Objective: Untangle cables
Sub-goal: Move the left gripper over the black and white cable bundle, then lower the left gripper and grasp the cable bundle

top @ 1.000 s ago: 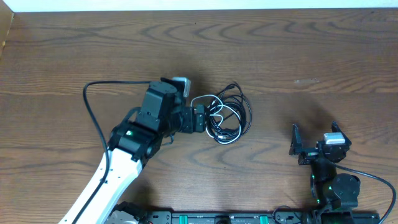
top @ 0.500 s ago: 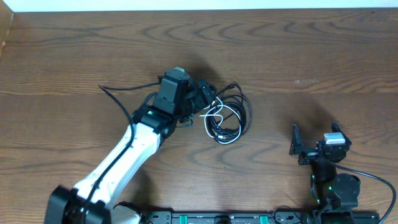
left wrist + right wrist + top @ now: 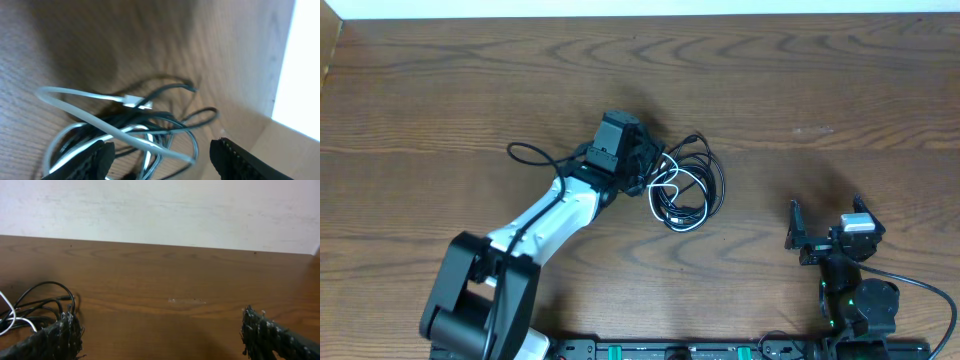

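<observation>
I've swung the left gripper (image 3: 646, 163) from the cables' (image 3: 688, 190) nine to ten o'clock; only its wrist view shows the jaws apart astride them, while the right gripper (image 3: 826, 215) gapes empty.

Brown wood table (image 3: 820, 80), visible grain, smooth, dull sheen. Sheaths of black cords (image 3: 131, 119): slick plastic, faint gloss; white cord (image 3: 75, 107) smooth, shinier. My right fingertips (image 3: 60, 335): black, rough, ridged (rubbery-looking). Matt white wall (image 3: 160, 210).
</observation>
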Robot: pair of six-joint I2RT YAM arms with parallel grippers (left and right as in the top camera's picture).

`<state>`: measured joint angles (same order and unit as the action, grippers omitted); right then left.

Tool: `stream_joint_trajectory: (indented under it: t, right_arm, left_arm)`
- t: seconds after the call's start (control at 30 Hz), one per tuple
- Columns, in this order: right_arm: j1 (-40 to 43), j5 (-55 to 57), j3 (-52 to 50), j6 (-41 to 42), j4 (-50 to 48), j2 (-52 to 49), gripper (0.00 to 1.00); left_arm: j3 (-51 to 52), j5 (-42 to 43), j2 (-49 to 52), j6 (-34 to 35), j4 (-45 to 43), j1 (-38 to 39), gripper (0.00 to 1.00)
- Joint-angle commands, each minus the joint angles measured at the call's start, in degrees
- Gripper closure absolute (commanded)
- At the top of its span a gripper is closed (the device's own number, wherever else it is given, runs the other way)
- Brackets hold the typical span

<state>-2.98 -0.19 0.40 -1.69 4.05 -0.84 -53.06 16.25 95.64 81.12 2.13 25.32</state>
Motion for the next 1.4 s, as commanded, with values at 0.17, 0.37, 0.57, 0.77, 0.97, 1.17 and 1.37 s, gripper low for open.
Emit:
stream_joint_trajectory:
  t: [0.17, 0.37, 0.57, 0.77, 0.97, 1.17, 1.37]
  right_arm:
    - [-0.44, 0.22, -0.09, 0.35, 0.24, 0.20, 0.01]
    - [-0.44, 0.22, -0.09, 0.37, 0.26, 0.20, 0.01]
    - [-0.44, 0.20, -0.09, 0.37, 0.26, 0.20, 0.01]
    - [-0.44, 0.22, -0.09, 0.35, 0.26, 0.20, 0.01]
    - [-0.44, 0.22, -0.09, 0.35, 0.26, 0.20, 0.01]
    - [-0.44, 0.22, -0.09, 0.37, 0.26, 0.20, 0.01]
    - [-0.44, 0.22, -0.09, 0.37, 0.26, 0.20, 0.01]
  left_arm:
    - [-0.96, -4.22, 2.08, 4.02, -2.78, 0.26, 0.92]
    - [-0.96, 1.16, -0.55, -7.32, -12.09, 0.26, 0.93]
    - [-0.96, 7.17, -9.29, -27.78, -18.38, 0.09, 0.92]
    - [-0.96, 20.06, -20.15, -46.21, -15.41, 0.11, 0.92]
    - [-0.96, 17.84, -22.14, -53.24, -0.33, 0.11, 0.83]
    - [-0.70, 9.44, -18.75, -55.84, 12.46, 0.44, 0.69]
    - [-0.63, 16.31, -13.44, -62.03, 8.90, 6.03, 0.70]
